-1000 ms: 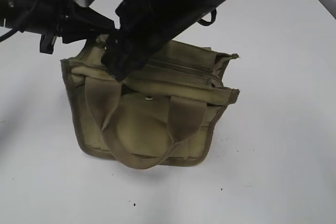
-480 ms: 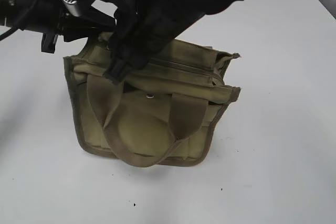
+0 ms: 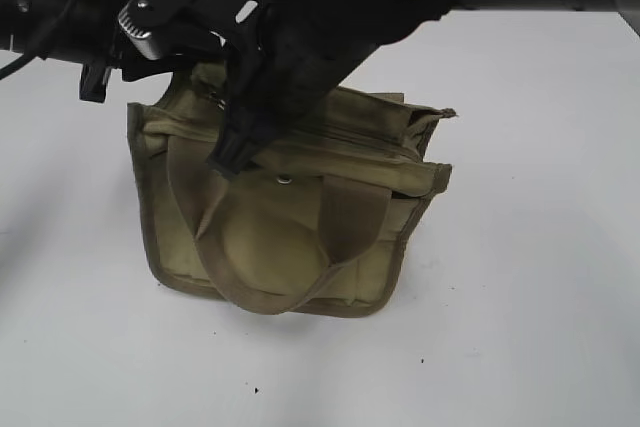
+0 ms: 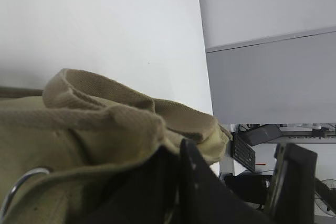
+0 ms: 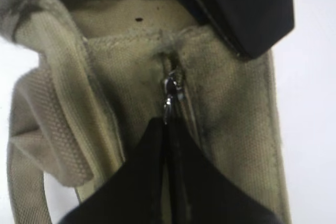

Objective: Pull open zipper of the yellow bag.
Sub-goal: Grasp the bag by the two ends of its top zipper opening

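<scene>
- Right gripper (image 5: 167, 125), jaws pinched on small silver metal pull tab (image 5: 169, 99) of olive-tan zipper (image 5: 181, 90), set to draw it.
- Left gripper (image 4: 178, 177), nearly closed, clamps olive-khaki canvas bag (image 3: 280, 237) edge, prob. as anchor.

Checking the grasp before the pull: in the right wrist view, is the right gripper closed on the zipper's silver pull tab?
Yes, the right gripper has its jaws pressed together around the lower end of the silver pull tab.

No readable text or label on the yellow bag (image 3: 290, 237) (possibly hidden by blur)
</scene>
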### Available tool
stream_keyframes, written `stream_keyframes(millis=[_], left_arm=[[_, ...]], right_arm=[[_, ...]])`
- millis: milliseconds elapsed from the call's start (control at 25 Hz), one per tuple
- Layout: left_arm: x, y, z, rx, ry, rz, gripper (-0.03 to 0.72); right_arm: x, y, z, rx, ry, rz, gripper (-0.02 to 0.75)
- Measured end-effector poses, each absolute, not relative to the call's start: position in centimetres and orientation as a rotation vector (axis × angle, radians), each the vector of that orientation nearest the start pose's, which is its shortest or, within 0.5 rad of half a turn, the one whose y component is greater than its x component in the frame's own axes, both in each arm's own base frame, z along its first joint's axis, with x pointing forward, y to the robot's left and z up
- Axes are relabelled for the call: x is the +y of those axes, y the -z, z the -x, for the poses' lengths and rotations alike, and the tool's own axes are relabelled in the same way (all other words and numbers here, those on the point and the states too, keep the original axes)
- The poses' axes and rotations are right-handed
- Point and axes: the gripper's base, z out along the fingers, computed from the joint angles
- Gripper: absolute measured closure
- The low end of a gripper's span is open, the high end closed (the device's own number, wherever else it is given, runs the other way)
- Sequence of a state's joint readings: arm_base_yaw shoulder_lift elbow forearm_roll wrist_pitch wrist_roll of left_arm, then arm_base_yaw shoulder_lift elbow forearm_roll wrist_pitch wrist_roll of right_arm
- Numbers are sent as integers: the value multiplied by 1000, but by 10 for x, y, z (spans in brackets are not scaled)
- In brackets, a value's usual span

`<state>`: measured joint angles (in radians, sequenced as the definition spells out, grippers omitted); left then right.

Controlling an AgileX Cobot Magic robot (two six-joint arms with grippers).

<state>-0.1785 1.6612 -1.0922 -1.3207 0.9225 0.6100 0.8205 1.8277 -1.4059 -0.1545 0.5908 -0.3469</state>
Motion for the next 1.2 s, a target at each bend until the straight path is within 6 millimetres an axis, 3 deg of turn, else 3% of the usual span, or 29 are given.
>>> stream_keyframes(millis=[280, 560, 720, 1000, 1120, 1200], left_arm=[[-130, -263, -318, 2414, 1412, 2, 659], [-130, -264, -319, 2406, 1424, 15, 659], [-130, -264, -318, 2405, 1426, 15, 659], [-131, -265, -317, 2410, 1439, 4, 658], [-131, -265, -317, 2409, 1438, 6, 598], [-131, -267, -317, 2405, 1441, -2, 454]], right_arm=[[269, -271, -276, 2120, 29, 1475, 736], [210, -297, -279, 2386, 96, 1343, 736], [179, -302, -282, 2546, 67, 1267, 736], [165, -301, -287, 2661, -119, 1119, 730], [161, -303, -285, 2702, -118, 1079, 614], [158, -306, -283, 2716, -113, 1040, 431]])
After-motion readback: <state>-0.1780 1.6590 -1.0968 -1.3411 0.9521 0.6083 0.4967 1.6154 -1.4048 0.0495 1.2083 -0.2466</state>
